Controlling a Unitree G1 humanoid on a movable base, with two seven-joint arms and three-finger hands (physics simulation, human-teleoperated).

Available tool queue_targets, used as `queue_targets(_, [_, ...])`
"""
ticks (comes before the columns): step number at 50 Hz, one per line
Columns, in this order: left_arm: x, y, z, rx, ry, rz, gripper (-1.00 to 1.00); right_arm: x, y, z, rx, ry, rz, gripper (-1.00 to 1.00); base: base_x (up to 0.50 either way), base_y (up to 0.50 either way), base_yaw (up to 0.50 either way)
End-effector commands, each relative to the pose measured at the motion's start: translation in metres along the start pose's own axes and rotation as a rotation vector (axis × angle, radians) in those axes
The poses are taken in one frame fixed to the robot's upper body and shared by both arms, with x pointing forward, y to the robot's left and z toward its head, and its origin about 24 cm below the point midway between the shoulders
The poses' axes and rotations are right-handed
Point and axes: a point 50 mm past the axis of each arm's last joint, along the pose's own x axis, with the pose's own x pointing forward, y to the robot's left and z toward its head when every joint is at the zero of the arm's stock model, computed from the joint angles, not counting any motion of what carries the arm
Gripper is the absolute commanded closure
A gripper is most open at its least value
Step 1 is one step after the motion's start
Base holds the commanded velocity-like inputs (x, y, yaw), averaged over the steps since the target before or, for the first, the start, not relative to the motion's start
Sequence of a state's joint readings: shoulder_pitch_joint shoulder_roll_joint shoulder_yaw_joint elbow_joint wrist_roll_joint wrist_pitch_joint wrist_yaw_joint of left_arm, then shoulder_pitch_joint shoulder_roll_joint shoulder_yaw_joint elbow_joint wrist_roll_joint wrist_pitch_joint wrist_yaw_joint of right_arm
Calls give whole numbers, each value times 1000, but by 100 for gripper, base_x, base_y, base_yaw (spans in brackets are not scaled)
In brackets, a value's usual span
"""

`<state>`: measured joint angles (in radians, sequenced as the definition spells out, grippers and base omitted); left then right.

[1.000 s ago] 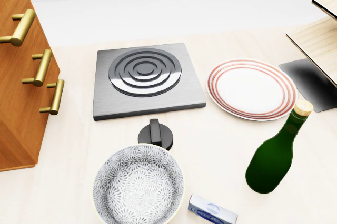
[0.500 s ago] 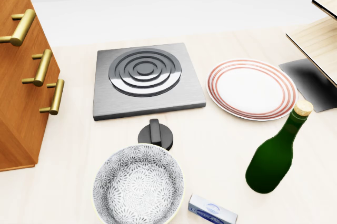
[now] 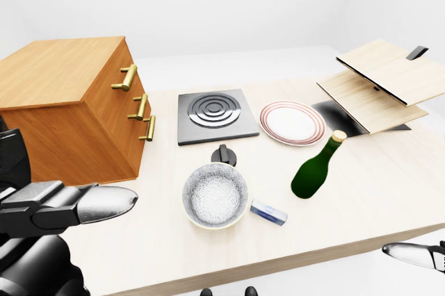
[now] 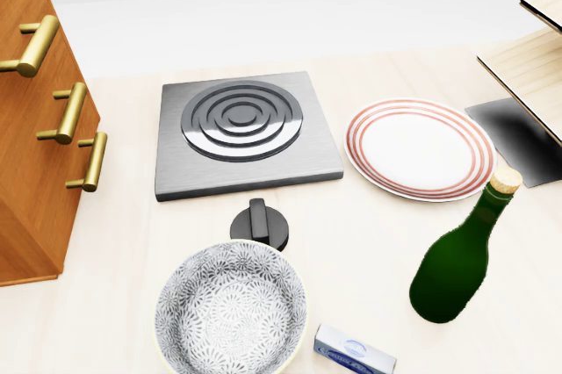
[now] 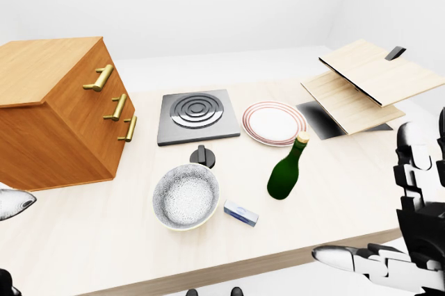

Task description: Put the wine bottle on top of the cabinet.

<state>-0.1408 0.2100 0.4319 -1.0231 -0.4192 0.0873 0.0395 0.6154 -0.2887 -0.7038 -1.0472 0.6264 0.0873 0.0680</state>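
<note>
**Bottle untouched on the table, both hands low and empty**

Going left to right in the left-eye view: the left hand [image 3: 66, 202] hangs at the lower left, above the table's front edge in the picture, holding nothing; how far its fingers are spread I cannot tell. Above it stands the cabinet [image 3: 69, 112], its flat top bare. Then come the hob [image 3: 212, 115], the knob [image 3: 223, 154], the bowl [image 3: 215, 195] and the small box [image 3: 268, 212]. The plate [image 3: 292, 122] follows, and just below and to its right stands the bottle [image 3: 316, 167], upright on the table [image 3: 361, 192], leaning slightly in the picture, well apart from the cabinet. The wooden shelves [image 3: 379, 84] close the right side.

As I judge it, nothing of the task is done: the bottle must yet be reached, gripped, carried leftward across the table and set on the cabinet's top.

The right-eye view alone shows the right hand [image 5: 379, 261] well, low at the lower right, apart from the bottle and empty; its finger spread is unclear. The head view shows neither hand nor the cabinet's top, only its drawer face, but gives the bottle's cork and the bowl's pattern most clearly.
</note>
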Motion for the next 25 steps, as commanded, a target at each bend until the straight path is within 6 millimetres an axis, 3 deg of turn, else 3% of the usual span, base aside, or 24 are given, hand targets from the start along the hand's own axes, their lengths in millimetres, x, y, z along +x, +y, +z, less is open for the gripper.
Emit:
queue_targets(1, [-1, 0, -4, 18, 18, -4, -100, -2, 2, -2, -53, -73, -9, -100, 0, 0, 0])
queue_targets(12, [-1, -1, 0, 21, 3, -11, -100, -13, 1, -6, -116, -42, -11, -100, 0, 0, 0])
queue_targets(25, [-3, -2, -1, 27, 9, -14, -100, -10, 4, -8, -127, -55, -6, -100, 0, 0, 0])
